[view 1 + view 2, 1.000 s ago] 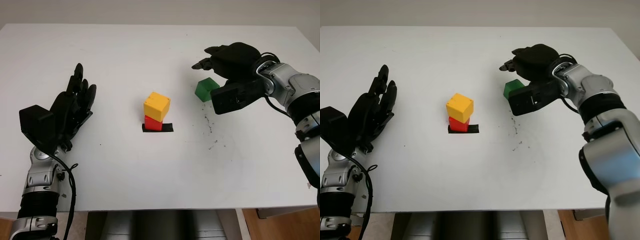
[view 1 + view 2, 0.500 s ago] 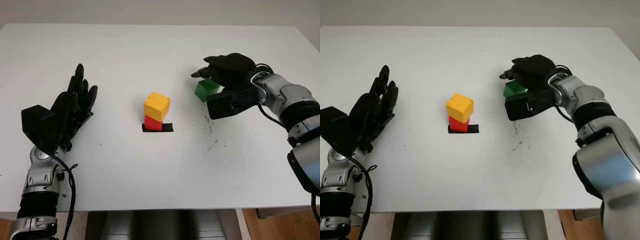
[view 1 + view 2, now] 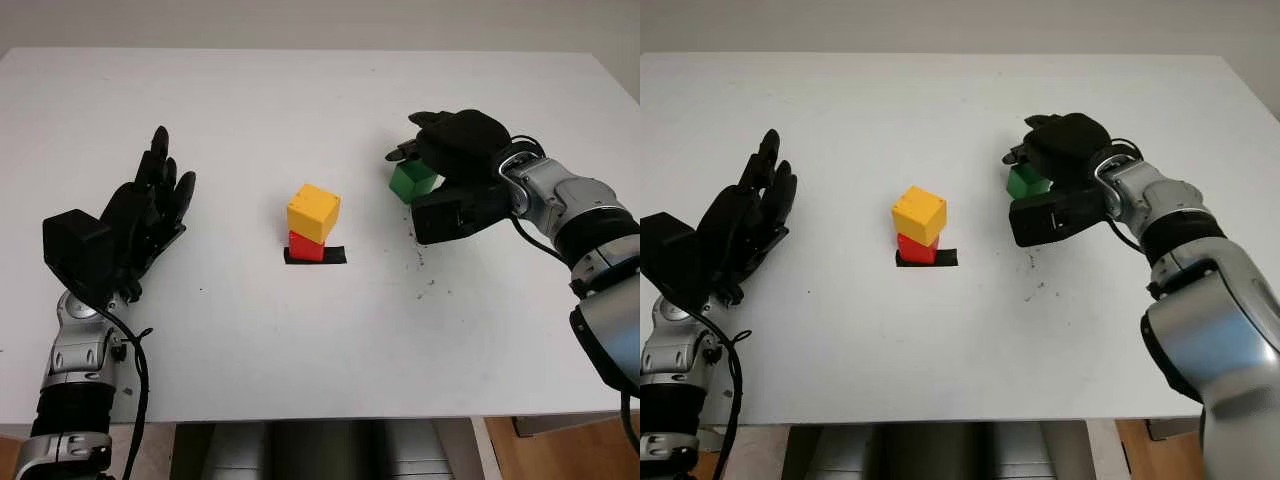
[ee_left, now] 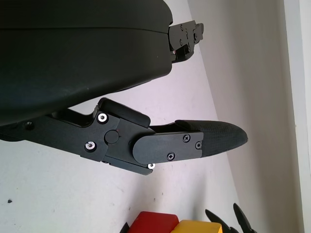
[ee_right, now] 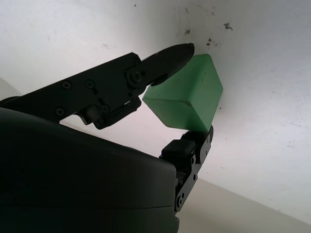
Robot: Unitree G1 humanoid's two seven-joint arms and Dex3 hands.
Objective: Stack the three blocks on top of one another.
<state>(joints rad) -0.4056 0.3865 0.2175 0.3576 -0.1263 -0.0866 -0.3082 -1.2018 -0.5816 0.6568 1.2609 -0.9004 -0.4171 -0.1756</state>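
**Green block between my right hand's open fingers, the stack waits to the left**

My right hand (image 3: 455, 150) is at the right side of the table (image 3: 300, 350), a little far from me, and its fingers (image 5: 165, 58) are still open around the green block (image 5: 187, 99). In the right wrist view the fingers stand open on either side of the block, so I judge it is not grasped yet.

From this hand, the place to go lies to the left and slightly nearer: the yellow block (image 3: 313, 212) sits on the red block (image 3: 306, 246), turned a little against it, at a black mark (image 3: 335, 256) in the middle of the table. The block has no long axis, only its faces need to match.

My left hand (image 3: 140, 215) is open at the left side, well apart from the stack.
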